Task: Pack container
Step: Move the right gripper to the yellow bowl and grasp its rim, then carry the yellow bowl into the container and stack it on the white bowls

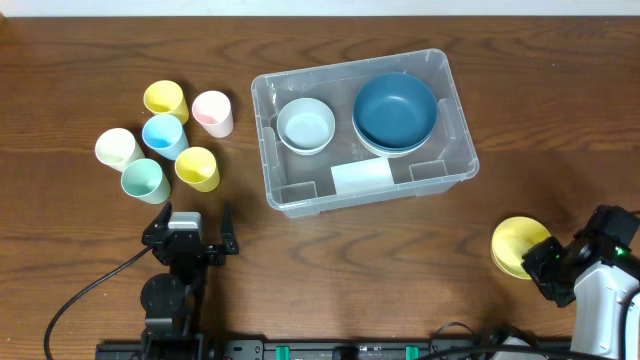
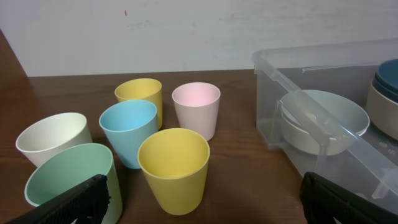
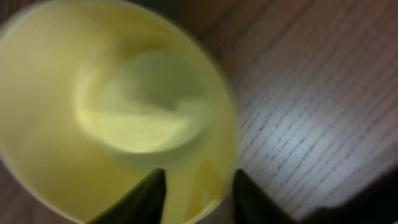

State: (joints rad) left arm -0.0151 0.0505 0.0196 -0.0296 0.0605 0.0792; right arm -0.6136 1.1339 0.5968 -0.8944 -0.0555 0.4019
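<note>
The clear rectangular container (image 1: pixel 300 203) stands at the table's middle, its white label (image 1: pixel 361 176) on the bottom. Inside are a small white bowl (image 1: pixel 306 124) and a dark blue bowl (image 1: pixel 395 108) stacked on a pale one. Its near wall shows in the left wrist view (image 2: pixel 323 134). My right gripper (image 1: pixel 545 262) is at the front right, its fingers (image 3: pixel 199 196) either side of the rim of a yellow bowl (image 1: pixel 518 245), which fills the blurred right wrist view (image 3: pixel 93 112). My left gripper (image 1: pixel 194 215) is open and empty at the front left.
Several cups stand left of the container: yellow (image 1: pixel 165 98), pink (image 1: pixel 212 112), blue (image 1: pixel 163 133), white (image 1: pixel 118 148), green (image 1: pixel 144 180) and another yellow (image 1: pixel 197 167). That yellow cup (image 2: pixel 174 168) and the green cup (image 2: pixel 68 180) are just ahead of my left fingers (image 2: pixel 205 205).
</note>
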